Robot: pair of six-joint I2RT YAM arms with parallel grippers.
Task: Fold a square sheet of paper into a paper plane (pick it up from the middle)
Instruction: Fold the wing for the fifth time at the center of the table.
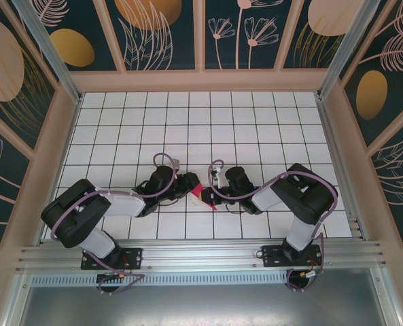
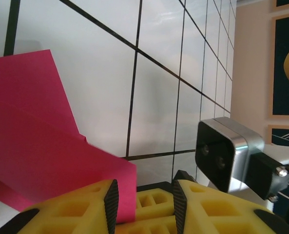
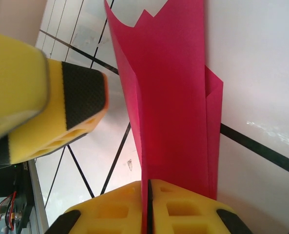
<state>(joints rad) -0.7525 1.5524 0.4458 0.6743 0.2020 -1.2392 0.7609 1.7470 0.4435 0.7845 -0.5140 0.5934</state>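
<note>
Jaws of my left gripper stood apart, the edge of the magenta sheet of paper between them; my right gripper was clamped on its folded layers, low over the tiled table. A fold was in hand, I judged; next, the left must close squarely. Right wrist view revealed stacked layers; overhead, just a red sliver.
</note>
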